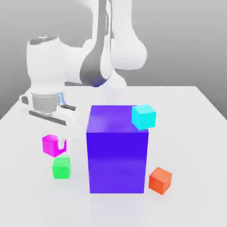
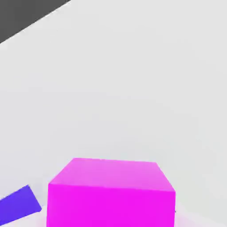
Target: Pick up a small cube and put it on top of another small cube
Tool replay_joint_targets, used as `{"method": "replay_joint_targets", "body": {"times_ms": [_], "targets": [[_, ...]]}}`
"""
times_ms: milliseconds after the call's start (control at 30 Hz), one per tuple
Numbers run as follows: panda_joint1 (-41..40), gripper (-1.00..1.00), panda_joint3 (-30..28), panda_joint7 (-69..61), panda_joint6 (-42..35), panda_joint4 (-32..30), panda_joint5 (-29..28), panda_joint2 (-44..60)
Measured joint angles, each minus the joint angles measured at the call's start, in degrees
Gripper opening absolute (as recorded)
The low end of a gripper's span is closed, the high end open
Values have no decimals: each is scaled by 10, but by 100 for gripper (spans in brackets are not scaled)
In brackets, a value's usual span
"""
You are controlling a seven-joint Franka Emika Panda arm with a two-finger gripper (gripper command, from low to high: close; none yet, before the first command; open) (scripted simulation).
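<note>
Holding the small plain magenta-pink cube [image 1: 52,145] clamped in your two-finger gripper [image 1: 58,142], you are hanging just above the table. The small bright green cube [image 1: 61,168] is sitting at five o'clock, just beside it.

Nothing readable is showing anywhere: no text, label, brand, number or sign is appearing on any cube, the arm or the desk [image 1: 195,146].
</note>
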Motion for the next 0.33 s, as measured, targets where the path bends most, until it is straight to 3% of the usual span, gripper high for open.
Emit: {"method": "replay_joint_targets", "body": {"times_ms": [233, 267, 333], "targets": [[4, -100, 1, -28, 118, -3, 31, 126], [3, 100, 4, -33, 131, -2, 37, 139], [3, 100, 4, -33, 131, -2, 37, 139]]}}
